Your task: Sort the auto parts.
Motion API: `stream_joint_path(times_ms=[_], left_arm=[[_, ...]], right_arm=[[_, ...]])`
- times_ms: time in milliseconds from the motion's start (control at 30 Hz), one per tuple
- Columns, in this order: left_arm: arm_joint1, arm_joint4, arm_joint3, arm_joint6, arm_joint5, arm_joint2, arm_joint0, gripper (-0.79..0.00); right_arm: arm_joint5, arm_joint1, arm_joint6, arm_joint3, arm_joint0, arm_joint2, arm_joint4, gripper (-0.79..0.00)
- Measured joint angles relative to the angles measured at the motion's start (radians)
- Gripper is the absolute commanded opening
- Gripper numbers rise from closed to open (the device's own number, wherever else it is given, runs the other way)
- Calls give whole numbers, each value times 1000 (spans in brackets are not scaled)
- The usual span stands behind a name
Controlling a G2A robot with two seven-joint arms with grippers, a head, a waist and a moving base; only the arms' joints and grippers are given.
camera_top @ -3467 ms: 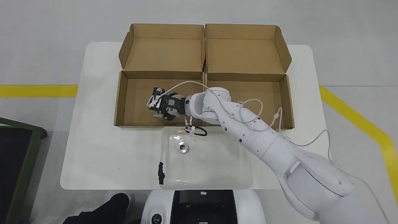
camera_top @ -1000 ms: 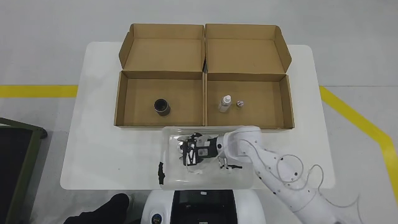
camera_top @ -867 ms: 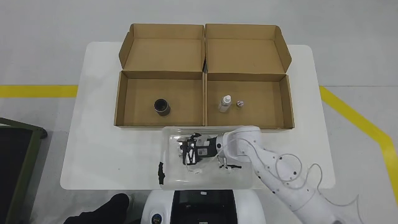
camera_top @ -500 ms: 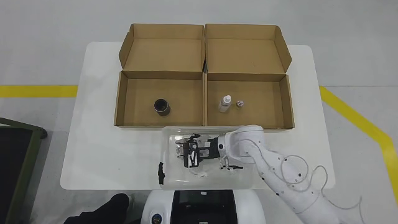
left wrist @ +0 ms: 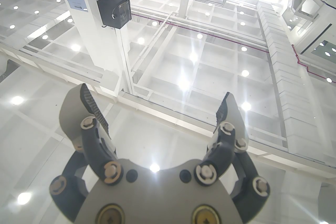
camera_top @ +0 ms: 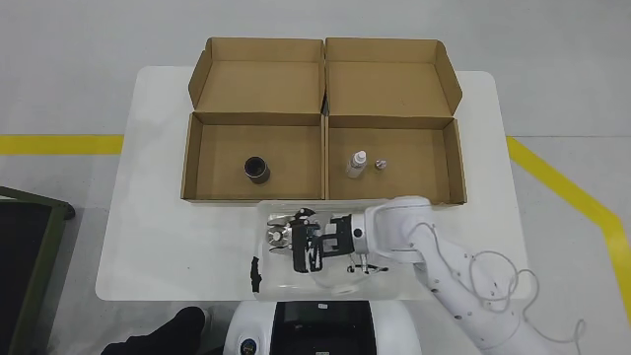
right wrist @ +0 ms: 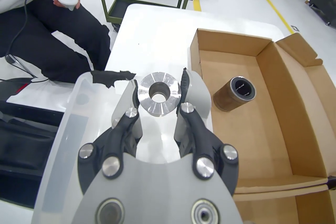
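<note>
Now — right fingers pinching silver ring above clear bin | left fingers spread

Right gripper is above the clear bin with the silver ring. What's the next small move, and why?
Probably a carry over to the cardboard box. The right gripper has a pad against each side of the silver ring above the clear bin, so the grasp looks made, and the bin's wall no longer stands between it and the cardboard box.
</note>
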Motion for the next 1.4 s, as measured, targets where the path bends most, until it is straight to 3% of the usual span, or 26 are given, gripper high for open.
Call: stream_joint_path(times_ms=[333, 700, 1400], left_arm=[[0, 0, 0, 0, 0, 0, 0, 0], [0, 0, 0, 0, 0, 0, 0, 0], [0, 0, 0, 0, 0, 0, 0, 0]], right_arm=[[64, 6, -37, -88, 1, 59, 86, -785], [64, 10, -116, -147, 19, 108, 203, -785], [186, 1, -283, -137, 112, 192, 266, -785]])
